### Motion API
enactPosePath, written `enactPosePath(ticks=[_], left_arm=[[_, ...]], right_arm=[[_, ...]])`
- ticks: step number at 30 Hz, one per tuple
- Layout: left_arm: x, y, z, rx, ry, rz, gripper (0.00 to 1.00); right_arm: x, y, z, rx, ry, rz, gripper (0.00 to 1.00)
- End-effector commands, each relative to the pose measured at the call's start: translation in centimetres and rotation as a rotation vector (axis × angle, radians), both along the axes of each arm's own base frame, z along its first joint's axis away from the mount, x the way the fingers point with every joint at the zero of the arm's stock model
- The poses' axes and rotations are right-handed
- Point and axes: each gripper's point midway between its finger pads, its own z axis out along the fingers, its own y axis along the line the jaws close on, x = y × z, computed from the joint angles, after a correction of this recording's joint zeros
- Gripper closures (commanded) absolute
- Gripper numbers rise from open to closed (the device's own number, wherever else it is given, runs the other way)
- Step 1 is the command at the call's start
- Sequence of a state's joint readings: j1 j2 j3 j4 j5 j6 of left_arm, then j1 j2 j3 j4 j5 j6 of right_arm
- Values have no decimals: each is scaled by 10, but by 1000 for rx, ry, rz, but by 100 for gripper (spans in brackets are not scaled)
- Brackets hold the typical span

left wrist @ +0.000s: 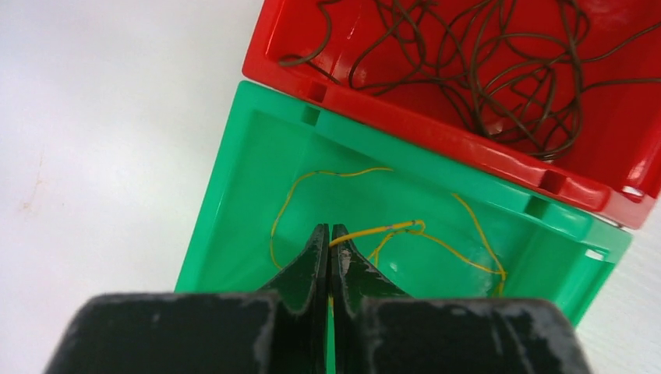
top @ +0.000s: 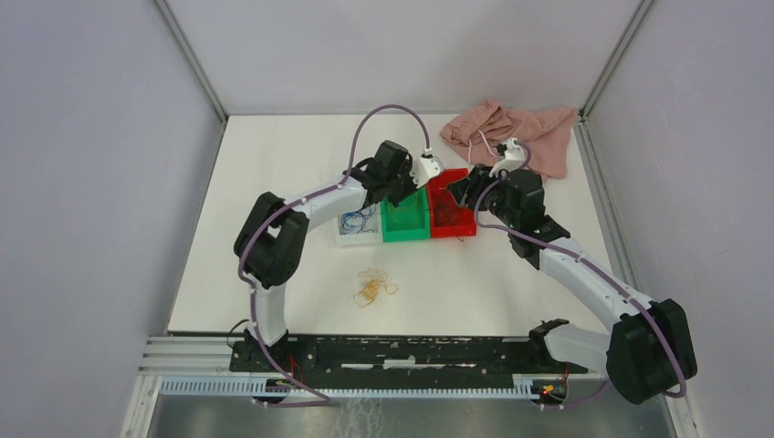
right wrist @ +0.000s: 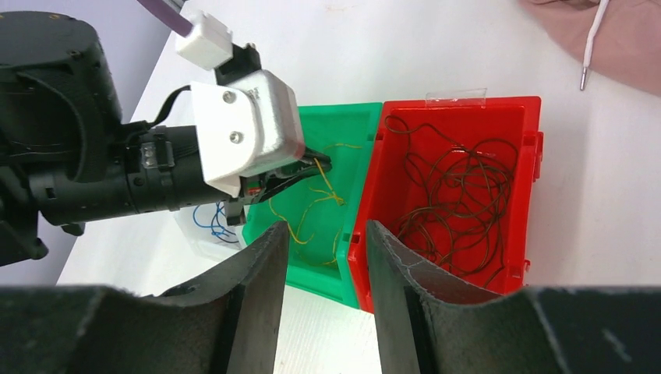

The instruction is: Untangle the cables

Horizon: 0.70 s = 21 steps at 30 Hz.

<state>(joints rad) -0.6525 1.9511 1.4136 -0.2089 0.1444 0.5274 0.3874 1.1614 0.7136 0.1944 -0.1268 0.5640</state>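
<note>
A green bin (left wrist: 234,195) holds a thin yellow wire (left wrist: 460,253). My left gripper (left wrist: 328,231) is shut on one end of that wire, just above the bin floor; it also shows in the top view (top: 409,195) and in the right wrist view (right wrist: 319,165). The red bin (left wrist: 405,121) beside it holds a loose tangle of dark brown wires (left wrist: 499,86). Blue wires (right wrist: 209,222) lie in a clear bin (top: 351,235). A yellow-orange clump (top: 372,288) lies on the table. My right gripper (right wrist: 323,238) is open and empty above the back half of the red bin.
The three bins stand side by side mid-table: clear, green (top: 404,228), red (top: 452,224). A pink cloth (top: 520,132) with a white drawstring (right wrist: 592,43) lies at the back right. Both arms crowd over the bins. White walls enclose the table.
</note>
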Motion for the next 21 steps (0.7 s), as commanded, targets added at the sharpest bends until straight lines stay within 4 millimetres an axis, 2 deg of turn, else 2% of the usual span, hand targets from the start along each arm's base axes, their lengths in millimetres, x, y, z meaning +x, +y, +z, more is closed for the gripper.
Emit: enactPosePath(ticks=[1, 3, 4, 8, 10, 16, 21], left_arm=[[15, -9, 11, -18, -67, 0, 77], [14, -13, 16, -29, -58, -17, 60], [11, -13, 19, -32, -45, -31, 45], [2, -12, 39, -78, -3, -79, 25], [-5, -4, 47, -88, 21, -100, 20], [-27, 20, 66, -140, 104, -155, 12], [-39, 34, 113, -262, 184, -166, 12]], right_arm=[[4, -2, 21, 31, -64, -13, 53], [4, -3, 22, 33, -65, -12, 53], [4, -2, 22, 33, -64, -11, 53], [4, -3, 22, 39, -56, -10, 53], [3, -4, 22, 41, -53, -12, 53], [4, -3, 21, 46, -40, -1, 53], [14, 10, 19, 58, -17, 43, 54]])
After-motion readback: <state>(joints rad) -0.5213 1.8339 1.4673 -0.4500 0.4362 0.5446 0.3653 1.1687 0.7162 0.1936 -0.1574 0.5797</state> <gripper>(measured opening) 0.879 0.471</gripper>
